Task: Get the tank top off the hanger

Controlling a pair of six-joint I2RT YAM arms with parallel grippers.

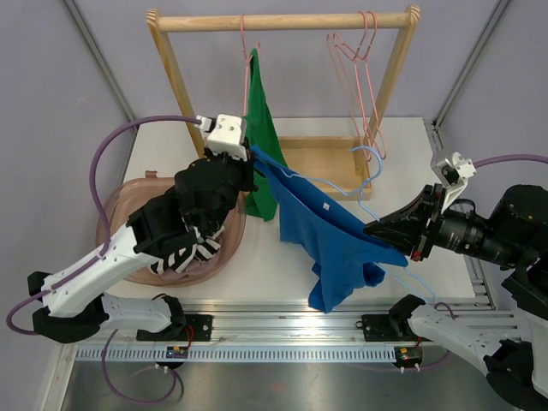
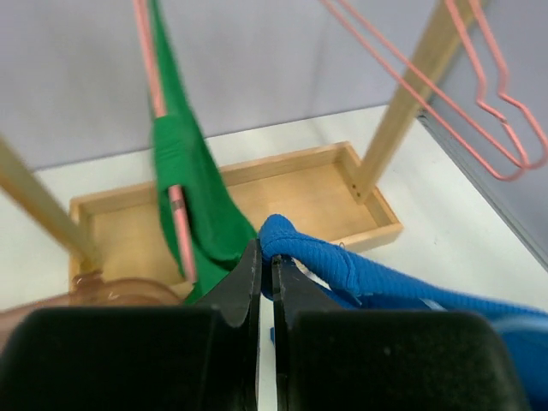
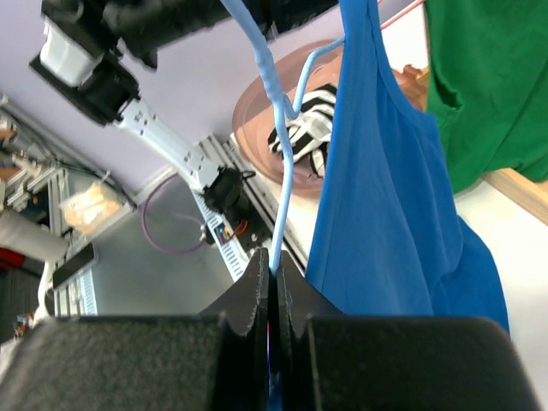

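Centrally, blue tank top [image 1: 338, 244] hanging mid-frame on a pale blue hanger [image 3: 276, 98], left gripper [image 2: 265, 257] pinched shut on its strap, right gripper [image 3: 272, 265] clamped on the hanger wire, green garment [image 1: 261, 128] on wooden rack [image 1: 282, 21] behind, brown basin [image 1: 137, 193] lower left.

Left wrist view: the bit of blue tank top [image 2: 360, 272] strap pinched in the left gripper [image 2: 266, 265] was buried between its fingers, and the green garment [image 2: 193, 188] and pink hangers [image 2: 492, 107] were blurry, with the hangers clipped at the top edge. From the top camera, the left arm covered a chunk of the pink basin [image 1: 128, 193], so the striped cloth [image 1: 195, 253] only peeked out. The right arm ran off the right edge. Right wrist view: the light blue hanger [image 3: 278, 128] wire was lost between the right gripper [image 3: 272, 282] fingers, its upper end cut off.
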